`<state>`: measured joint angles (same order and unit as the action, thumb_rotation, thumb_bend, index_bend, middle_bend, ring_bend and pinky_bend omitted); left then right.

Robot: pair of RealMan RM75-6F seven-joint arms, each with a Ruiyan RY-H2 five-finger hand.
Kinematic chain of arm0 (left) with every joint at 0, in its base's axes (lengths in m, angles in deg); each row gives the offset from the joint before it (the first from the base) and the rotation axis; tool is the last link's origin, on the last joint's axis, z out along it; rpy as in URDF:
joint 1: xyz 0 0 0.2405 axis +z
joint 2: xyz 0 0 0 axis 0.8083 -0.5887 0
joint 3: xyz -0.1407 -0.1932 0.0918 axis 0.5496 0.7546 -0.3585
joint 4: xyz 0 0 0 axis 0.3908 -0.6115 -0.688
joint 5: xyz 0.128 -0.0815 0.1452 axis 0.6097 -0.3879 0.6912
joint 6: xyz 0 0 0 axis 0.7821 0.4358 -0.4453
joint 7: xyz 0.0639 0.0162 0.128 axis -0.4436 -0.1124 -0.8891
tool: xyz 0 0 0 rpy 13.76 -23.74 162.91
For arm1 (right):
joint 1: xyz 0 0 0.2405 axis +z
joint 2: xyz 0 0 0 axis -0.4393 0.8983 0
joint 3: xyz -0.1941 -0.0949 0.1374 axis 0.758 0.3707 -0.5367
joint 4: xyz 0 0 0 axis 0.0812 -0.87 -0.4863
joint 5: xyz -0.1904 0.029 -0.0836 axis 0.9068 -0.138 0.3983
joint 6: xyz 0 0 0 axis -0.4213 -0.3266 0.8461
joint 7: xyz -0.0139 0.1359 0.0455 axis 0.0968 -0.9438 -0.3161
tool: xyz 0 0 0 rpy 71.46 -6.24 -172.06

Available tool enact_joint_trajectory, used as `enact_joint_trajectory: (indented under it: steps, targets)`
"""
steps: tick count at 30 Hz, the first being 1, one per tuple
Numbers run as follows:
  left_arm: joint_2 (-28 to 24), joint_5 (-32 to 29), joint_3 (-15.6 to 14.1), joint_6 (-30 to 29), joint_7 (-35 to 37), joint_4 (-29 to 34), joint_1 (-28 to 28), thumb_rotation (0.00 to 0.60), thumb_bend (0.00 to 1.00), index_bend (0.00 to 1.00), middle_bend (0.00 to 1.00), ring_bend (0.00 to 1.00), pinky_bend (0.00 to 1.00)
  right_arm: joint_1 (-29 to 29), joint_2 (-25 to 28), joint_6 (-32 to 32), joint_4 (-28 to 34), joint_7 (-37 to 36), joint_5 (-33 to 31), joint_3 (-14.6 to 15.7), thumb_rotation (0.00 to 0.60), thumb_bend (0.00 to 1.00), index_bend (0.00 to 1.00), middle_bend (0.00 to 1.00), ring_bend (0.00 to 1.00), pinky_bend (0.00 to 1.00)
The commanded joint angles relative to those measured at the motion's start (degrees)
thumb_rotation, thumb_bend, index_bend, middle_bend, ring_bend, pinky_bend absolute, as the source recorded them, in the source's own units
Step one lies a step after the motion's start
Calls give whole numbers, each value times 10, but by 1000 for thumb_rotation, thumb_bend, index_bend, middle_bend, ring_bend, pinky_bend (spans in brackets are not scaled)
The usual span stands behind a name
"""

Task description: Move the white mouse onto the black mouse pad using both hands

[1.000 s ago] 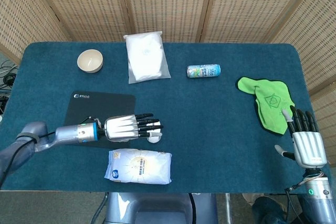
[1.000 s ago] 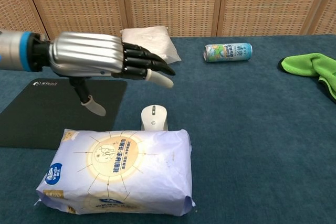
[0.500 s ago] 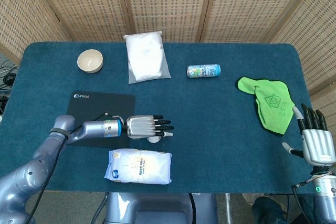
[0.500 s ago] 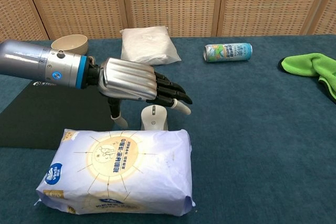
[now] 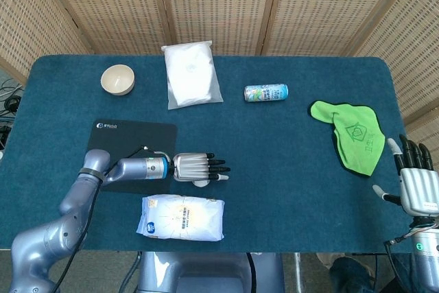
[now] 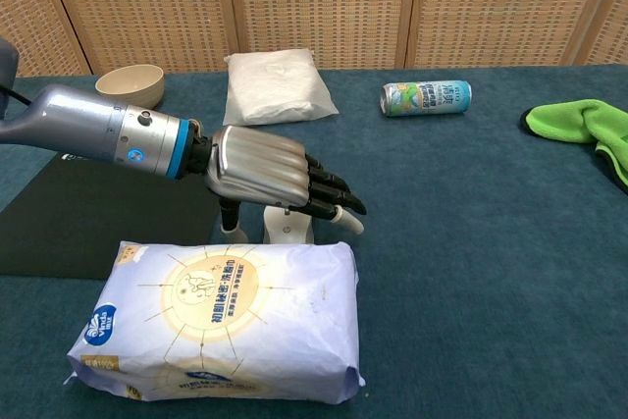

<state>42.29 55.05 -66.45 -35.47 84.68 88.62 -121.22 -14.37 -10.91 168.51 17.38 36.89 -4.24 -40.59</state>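
1. White mouse (image 6: 287, 227) located on the blue table (image 5: 288, 162), just right of the black mouse pad (image 5: 130, 141) and just behind the tissue pack (image 6: 221, 321). Not on the pad; task not complete.
2. Left hand (image 6: 265, 172) positioned palm-down over the mouse, fingers extended past it, thumb down at its left side. Contact probable, firm grasp not confirmed; cannot tell whether held.
3. Right hand (image 5: 415, 183) at the far right table edge, fingers spread and straight, holding nothing, well apart from the mouse.
4. Remaining, by judgement: secure the mouse, carry it left onto the pad, release. Two-handed requirement unmet so far.
5. Noted nearby: bowl (image 5: 117, 79), white bag (image 5: 191, 73), can (image 5: 266, 92), green cloth (image 5: 353, 134).
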Motion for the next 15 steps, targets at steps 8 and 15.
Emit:
enact_joint_trajectory:
  steps: [8,15]
  targets:
    - [9,-14,-26,1,-17,-16,-7,600,234,381,268,254,371,-5,3,-7,-1,-3,-3,-10,600,0,0,0,0,0]
    - [5,-26,-35,-15,-29,-21,-2,600,285,544,402,330,414,-7,1,-15,-3,-1,-2,-14,600,0,0,0,0,0]
